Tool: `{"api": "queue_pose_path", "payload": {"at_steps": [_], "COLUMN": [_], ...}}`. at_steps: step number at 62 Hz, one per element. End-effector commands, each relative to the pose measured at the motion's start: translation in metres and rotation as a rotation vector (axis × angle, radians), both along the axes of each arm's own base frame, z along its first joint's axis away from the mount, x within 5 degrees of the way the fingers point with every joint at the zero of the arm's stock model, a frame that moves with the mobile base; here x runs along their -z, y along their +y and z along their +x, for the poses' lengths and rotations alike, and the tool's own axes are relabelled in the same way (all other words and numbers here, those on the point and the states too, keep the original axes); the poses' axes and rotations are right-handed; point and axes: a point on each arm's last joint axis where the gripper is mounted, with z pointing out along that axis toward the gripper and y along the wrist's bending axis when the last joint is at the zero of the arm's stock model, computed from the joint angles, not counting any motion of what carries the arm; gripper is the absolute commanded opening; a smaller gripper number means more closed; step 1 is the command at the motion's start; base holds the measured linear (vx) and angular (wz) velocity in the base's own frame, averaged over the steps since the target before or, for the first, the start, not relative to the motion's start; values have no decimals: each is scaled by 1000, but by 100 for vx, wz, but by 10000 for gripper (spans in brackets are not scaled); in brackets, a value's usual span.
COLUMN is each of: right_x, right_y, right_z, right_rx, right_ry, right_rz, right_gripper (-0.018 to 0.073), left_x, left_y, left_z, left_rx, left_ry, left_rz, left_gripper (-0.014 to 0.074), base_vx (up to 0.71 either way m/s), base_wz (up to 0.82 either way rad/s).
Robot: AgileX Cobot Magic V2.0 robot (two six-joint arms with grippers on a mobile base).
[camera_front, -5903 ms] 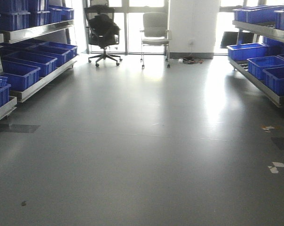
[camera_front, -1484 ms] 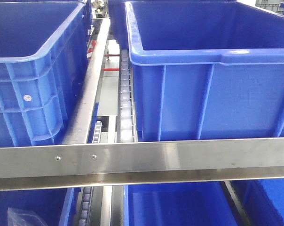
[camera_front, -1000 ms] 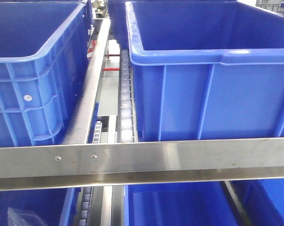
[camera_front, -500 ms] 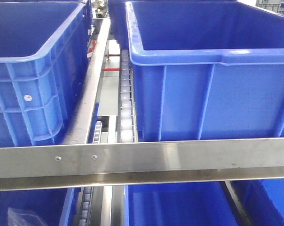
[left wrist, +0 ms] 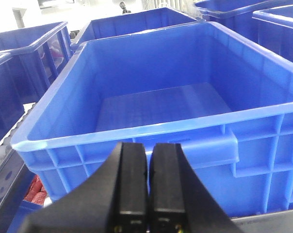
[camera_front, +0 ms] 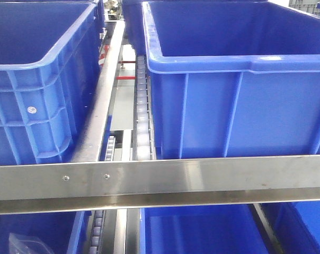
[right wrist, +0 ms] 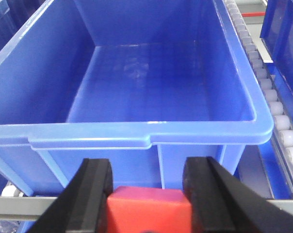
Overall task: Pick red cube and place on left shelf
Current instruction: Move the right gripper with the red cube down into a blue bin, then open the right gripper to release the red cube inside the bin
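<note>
- I have the red cube (right wrist: pixel 149 209) clamped between the two black fingers (right wrist: pixel 93 194) of the right pincer (right wrist: pixel 149 196), one finger pressing each side face, so it rides with the arm and cannot drop.
- I hold it low, at the shelf's front edge, just short of the near wall of an empty blue bin (right wrist: pixel 137 133); I judge this a staging spot before lifting over the rim.
- The bin's floor shows bare and level, a fair place to set the cube.
- The left pincer (left wrist: pixel 146 179) has its pads pressed together on nothing, parked in front of its own empty blue bin (left wrist: pixel 156 104), out of the way of the carrying arm.
- In the front view the steel front rail (camera_front: pixel 160 177) of the shelf runs across, with roller tracks (camera_front: pixel 143 106) between the bins.
- Against the earliest front view, which showed open floor and shelves down both sides, I am now hard up to the shelf; over the last second and a half that view barely shifts.
</note>
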Motion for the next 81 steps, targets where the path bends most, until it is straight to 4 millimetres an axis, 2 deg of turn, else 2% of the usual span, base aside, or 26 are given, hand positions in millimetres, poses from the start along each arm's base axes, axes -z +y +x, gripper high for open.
{"api": "queue_pose_path", "payload": {"at_steps": [1,7,14,24,36,44,55,69,78,81], "right_x": [-23,-30,-48,-75,-94,-94,-92,-83,-81,-80], "right_y": [0,2,4,10,23,41,61,69,71,71], "right_z": [6,17,37,79,134,171,211,237,243,244], "right_rx": [4,4,3,2,-24,-67,-105,-112,-111,-111], "right_ry": [-125,-102,-88,-69,-22,16,43,67,66,59], "right_rz": [2,-1,-13,-27,-34,-40,-48,-58,-58,-59], "right_gripper": [56,56,56,56,56,56,56,56,65,99], "left_x": [-1,-1,-1,-1,-1,-1,-1,-1,-1,-1], "left_y": [0,0,0,0,0,0,0,0,0,0], "left_z": [0,0,0,0,0,0,0,0,0,0], "left_rx": [6,6,6,6,6,6,6,6,6,6], "left_ry": [-68,-68,-68,-68,-68,-68,-68,-68,-68,-68], "left_rz": [-5,-5,-5,-5,-5,-5,-5,-5,-5,-5], "left_gripper": [106,106,106,106,106,106,106,106,106,106], "base_vx": [0,0,0,0,0,0,0,0,0,0], "base_wz": [0,0,0,0,0,0,0,0,0,0]}}
